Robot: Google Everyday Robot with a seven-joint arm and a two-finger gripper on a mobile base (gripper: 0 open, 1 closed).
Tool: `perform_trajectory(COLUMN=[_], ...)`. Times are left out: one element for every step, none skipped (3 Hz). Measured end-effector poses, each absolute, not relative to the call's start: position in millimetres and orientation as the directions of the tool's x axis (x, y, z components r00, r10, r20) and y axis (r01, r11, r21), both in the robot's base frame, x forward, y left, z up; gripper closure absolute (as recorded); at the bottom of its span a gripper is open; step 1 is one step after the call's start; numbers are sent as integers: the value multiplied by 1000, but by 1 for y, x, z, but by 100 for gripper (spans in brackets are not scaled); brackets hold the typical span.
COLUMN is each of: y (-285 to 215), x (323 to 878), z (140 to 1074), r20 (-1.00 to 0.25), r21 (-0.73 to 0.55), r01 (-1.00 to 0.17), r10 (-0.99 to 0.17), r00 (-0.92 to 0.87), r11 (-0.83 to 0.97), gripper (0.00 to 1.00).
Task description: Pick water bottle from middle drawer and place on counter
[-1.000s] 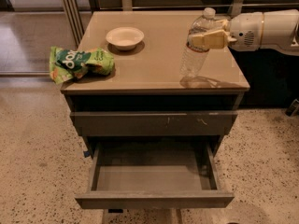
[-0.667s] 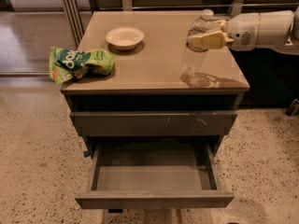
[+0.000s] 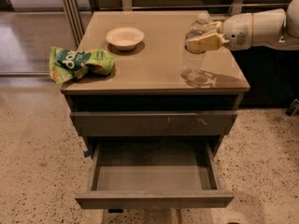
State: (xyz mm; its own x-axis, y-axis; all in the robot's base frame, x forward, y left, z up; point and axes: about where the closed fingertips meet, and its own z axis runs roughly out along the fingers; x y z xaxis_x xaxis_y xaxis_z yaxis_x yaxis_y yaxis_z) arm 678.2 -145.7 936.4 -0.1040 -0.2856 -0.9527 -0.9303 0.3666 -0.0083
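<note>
The water bottle (image 3: 195,55) is a clear bottle with a white cap. It stands upright on the tan counter (image 3: 154,59) near its right front corner. My gripper (image 3: 202,41) reaches in from the right and its pale fingers are closed around the bottle's upper part. The middle drawer (image 3: 154,200) is pulled out below and its inside shows nothing in it.
A white bowl (image 3: 124,37) sits at the back middle of the counter. A green chip bag (image 3: 79,62) lies at the left front edge. The drawer front with scratch marks (image 3: 154,123) above the open drawer is closed. Speckled floor surrounds the cabinet.
The gripper and bottle have shifted slightly down and to the left; the bottle now rests on the counter. Nothing else moved.
</note>
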Motion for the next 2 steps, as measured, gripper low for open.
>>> perform_trajectory(y=[-144,-144], x=[681,682], z=[926,925], r20=[-950,-949], r21=[20,24], r01=[-933,-933], r10=[-285,-285], r00=[-131,-134], r11=[359,358], gripper=[100,86])
